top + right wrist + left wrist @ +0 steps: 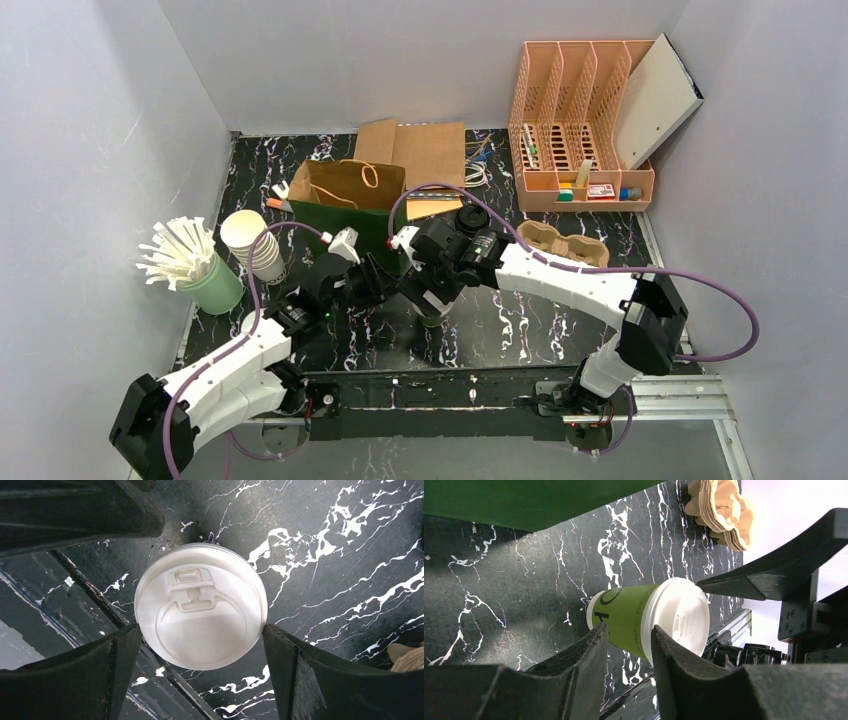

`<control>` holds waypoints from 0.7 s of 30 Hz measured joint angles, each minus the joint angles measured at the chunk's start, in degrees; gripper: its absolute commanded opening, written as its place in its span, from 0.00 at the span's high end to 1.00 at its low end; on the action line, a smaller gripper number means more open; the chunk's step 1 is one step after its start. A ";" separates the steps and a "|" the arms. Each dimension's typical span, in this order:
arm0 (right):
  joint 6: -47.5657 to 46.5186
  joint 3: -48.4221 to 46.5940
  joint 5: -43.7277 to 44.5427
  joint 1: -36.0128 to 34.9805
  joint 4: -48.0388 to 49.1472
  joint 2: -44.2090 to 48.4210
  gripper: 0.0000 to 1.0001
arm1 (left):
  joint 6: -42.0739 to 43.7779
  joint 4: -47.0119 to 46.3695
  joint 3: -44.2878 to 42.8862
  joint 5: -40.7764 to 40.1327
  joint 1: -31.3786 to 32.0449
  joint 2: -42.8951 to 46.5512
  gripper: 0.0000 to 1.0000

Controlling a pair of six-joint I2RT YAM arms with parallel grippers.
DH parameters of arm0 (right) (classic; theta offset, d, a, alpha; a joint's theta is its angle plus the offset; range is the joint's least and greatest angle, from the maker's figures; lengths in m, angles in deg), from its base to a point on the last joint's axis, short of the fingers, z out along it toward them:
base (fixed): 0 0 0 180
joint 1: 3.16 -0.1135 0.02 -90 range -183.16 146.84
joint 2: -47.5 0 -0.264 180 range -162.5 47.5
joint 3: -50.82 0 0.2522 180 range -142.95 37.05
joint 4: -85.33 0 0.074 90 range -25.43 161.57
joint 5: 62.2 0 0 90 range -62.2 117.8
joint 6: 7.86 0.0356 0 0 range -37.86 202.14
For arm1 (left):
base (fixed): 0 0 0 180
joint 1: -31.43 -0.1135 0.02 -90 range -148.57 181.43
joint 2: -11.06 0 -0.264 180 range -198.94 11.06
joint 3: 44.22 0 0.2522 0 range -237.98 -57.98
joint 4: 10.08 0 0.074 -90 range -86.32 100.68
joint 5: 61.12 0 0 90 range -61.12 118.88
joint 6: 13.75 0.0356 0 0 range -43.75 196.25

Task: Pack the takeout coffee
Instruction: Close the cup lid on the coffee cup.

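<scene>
Near the front edge of the table [520, 320], between the two arms, the coffee cup [624, 615] stands upright with its white lid [200, 615] on. Straight above the cup, the right gripper [200, 634] points down with its fingers [310, 680] spread wide, one on each side of the lid. Each pad sits just beside the rim. Whether either one touches it cannot be told.

On the cup's left, the left gripper [629, 630] comes in from the side. Its fingers [574, 675] stand a narrow gap apart, with nothing between them. The tips stop at the cup's green wall, one level with the lower wall and the other level with the lid, and contact cannot be told. In the left wrist view, one right finger shows as a dark wedge just beside the lid.

Behind the cup, a dark green paper bag with a brown inside stands open, near but apart. Behind and to the right of the cup, a stack of cardboard cup carriers [565, 245] sits well apart, with bare marble between. In front of the cup, the table ends nearby at a metal rail [660, 385]. Far to the cup's left, past the left arm, are a stack of paper cups [255, 240] and a holder of straws [185, 250].
</scene>
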 measured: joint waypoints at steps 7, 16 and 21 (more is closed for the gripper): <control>1.55 -0.24 0.33 -0.07 -1.09 0.00 0.02 | 1.62 3.80 -2.14 -0.04 0.00 0.39 0.61; 3.82 0.57 2.58 -0.11 -0.24 5.42 0.02 | 6.56 8.76 -7.58 0.09 0.00 -0.79 0.54; 5.57 0.87 3.58 -0.09 1.25 8.41 0.04 | 8.98 9.88 -10.21 0.87 0.02 -1.75 0.44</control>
